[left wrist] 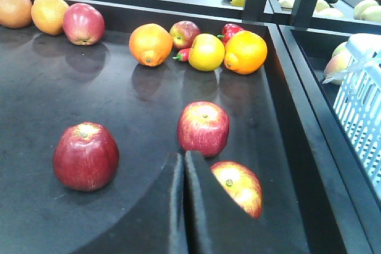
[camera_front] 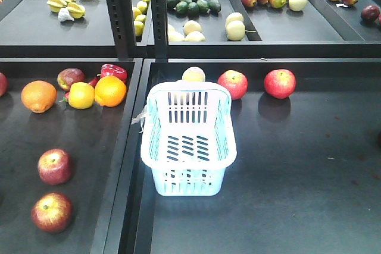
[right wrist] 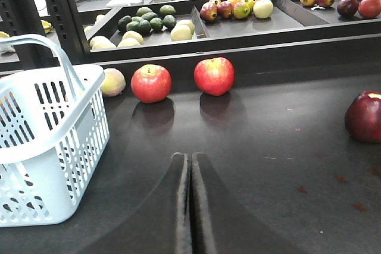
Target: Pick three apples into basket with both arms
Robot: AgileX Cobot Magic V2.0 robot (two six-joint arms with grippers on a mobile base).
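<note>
**Lower deck.** Two black trays meet at a raised divider. The right tray carries the basket, and the left tray lies beyond the divider on the basket's left.

**Basket.** It stands upright, mouth up, with nothing inside, hard against the divider. This placement probably lets either arm reach it. Bare deck extends widely to the basket's right and in front of it, so the right arm has free room. Fruit carried from the basket's left must be lifted over both the divider and the basket rim.

**Grippers.** The left gripper sits low over the left tray with its fingers pressed together and nothing between them. The right gripper is likewise closed and empty, and points past the basket's right side.

**Apples, left of the basket.**
- The middle apple lies just ahead of the left fingertips.
- The streaked apple is partly hidden by a finger and lies on the basket's side of it.
- The dark apple lies farthest from the basket.

All three sit apart from one another, which leaves finger room around each.

**Apples, behind and right of the basket.**
- The rear apple and its neighbour rest close to the tray's back wall. The wall probably blocks a grasp from behind.
- A deep-red apple lies well out to the basket's right.

**Other fruit.** A pale fruit sits just behind the basket's far rim. The oranges cluster at the back, to the basket's left.
</note>
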